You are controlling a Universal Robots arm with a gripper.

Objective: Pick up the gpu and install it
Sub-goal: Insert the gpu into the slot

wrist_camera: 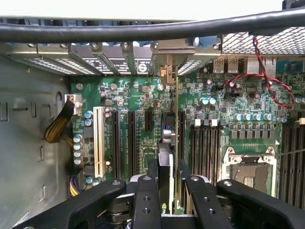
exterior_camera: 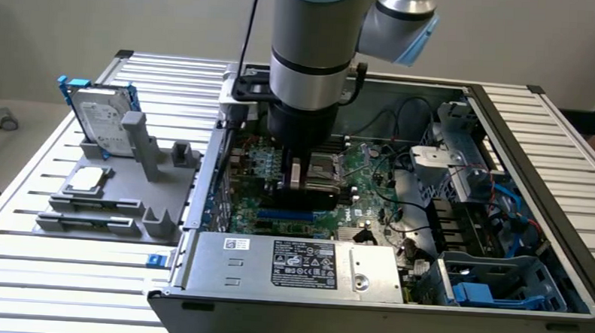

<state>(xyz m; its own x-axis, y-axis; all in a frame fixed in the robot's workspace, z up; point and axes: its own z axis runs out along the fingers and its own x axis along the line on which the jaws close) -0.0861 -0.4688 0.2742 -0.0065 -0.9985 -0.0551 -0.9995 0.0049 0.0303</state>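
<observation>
Fingers (wrist_camera: 145,200) pinch the gpu (wrist_camera: 165,157) edge-on over the motherboard (wrist_camera: 143,98), between white slot (wrist_camera: 99,140) and CPU socket (wrist_camera: 250,174).

On the slatted tabletop (exterior_camera: 31,275), toward the edge at the exterior view's left: gray holder (exterior_camera: 125,204) with hard drive (exterior_camera: 104,120) upright in a blue frame, chip (exterior_camera: 88,178) flat beside it. Alongside, open case (exterior_camera: 539,139): green motherboard (wrist_camera: 143,95), white slot (wrist_camera: 99,140), empty socket (wrist_camera: 250,174), red wires (wrist_camera: 271,81), labelled power supply (exterior_camera: 293,264) along one wall.
</observation>
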